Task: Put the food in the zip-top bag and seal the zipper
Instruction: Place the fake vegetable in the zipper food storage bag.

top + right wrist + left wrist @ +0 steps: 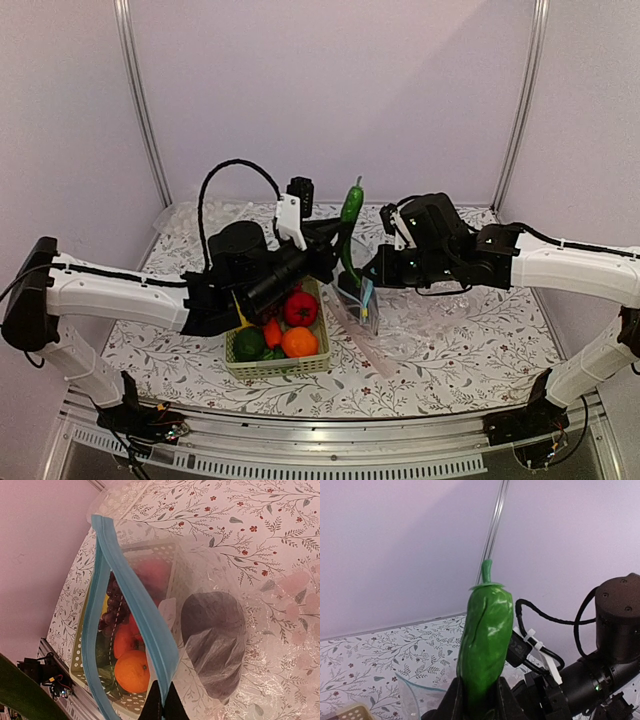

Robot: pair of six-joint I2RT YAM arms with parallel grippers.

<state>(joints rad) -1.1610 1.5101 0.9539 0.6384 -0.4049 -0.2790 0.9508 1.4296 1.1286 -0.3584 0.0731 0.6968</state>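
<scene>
My left gripper [479,700] is shut around the middle of a glossy dark green vegetable [485,635], which stands upright with its stem up. In the top view this vegetable [352,204] is in the air over the mouth of the zip-top bag [364,305]. My right gripper [161,701] is shut on the near side of the light-blue zipper [134,605] and holds the bag's mouth agape. A dark purple eggplant [215,645] lies inside the clear bag [210,587]. Through the bag's mouth I see an orange [132,672], grapes [112,605] and a red fruit [122,639] in the basket beyond.
The pale green mesh basket [278,366] stands on the flowered cloth left of the bag, with a red fruit [301,308], an orange [299,342], a carrot [272,332] and green pieces. Bubbly clear plastic [190,216] lies at the back left. Both arms meet close together above the middle.
</scene>
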